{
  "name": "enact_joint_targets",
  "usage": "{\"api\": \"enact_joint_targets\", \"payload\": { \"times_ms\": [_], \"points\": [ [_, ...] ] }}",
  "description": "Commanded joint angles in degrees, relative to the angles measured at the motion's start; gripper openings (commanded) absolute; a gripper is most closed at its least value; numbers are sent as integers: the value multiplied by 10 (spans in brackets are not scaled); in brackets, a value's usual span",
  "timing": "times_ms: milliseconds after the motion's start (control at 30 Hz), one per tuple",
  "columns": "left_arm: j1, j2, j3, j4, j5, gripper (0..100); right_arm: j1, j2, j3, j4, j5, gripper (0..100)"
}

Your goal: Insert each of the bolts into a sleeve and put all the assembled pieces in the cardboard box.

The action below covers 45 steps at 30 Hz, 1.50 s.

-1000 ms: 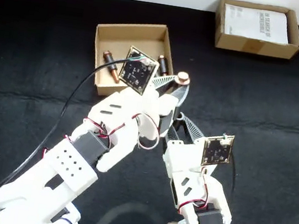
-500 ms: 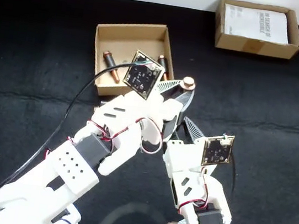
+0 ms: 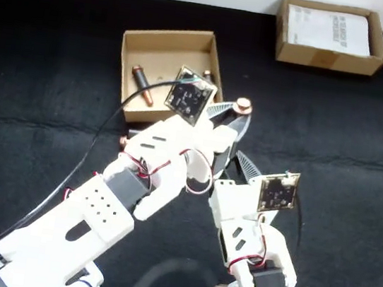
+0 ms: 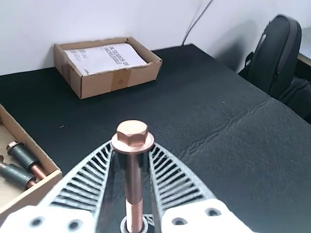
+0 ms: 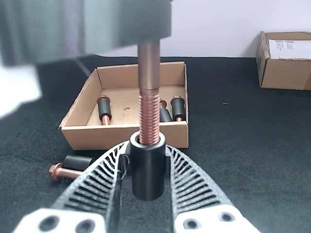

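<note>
My left gripper (image 4: 131,155) is shut on a copper bolt (image 4: 132,136), held head up just right of the cardboard box (image 3: 167,38). Under it, my right gripper (image 5: 147,155) is shut on a black sleeve (image 5: 147,174), standing upright. The bolt's threaded end (image 5: 148,121) sits in the sleeve's mouth. From above, the bolt head (image 3: 242,107) shows between the left gripper's (image 3: 230,115) fingers, and the right gripper (image 3: 232,156) lies partly under the left arm. Several assembled pieces (image 5: 104,110) lie in the box (image 5: 121,136).
One more bolt in a sleeve (image 5: 73,164) lies on the black mat in front of the box. A second cardboard box (image 3: 328,57) holding a printed sheet stands at the back right. Bare mat stretches to the right of both arms.
The left arm has shifted to the right and slightly toward the right arm, carrying the bolt with it. The right arm has stayed still.
</note>
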<state>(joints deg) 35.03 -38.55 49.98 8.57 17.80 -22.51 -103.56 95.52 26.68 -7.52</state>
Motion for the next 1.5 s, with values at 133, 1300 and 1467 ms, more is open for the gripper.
{"api": "enact_joint_targets", "payload": {
  "times_ms": [133,1300,1467],
  "points": [
    [-6,-5,86,-8,-4,8,7,-3,65,-11,-4,7],
    [7,-290,103,378,-3,214,23,3,67,-44,-4,7],
    [-3,-353,103,410,-4,59,4,3,67,-43,-5,7]
  ]
}}
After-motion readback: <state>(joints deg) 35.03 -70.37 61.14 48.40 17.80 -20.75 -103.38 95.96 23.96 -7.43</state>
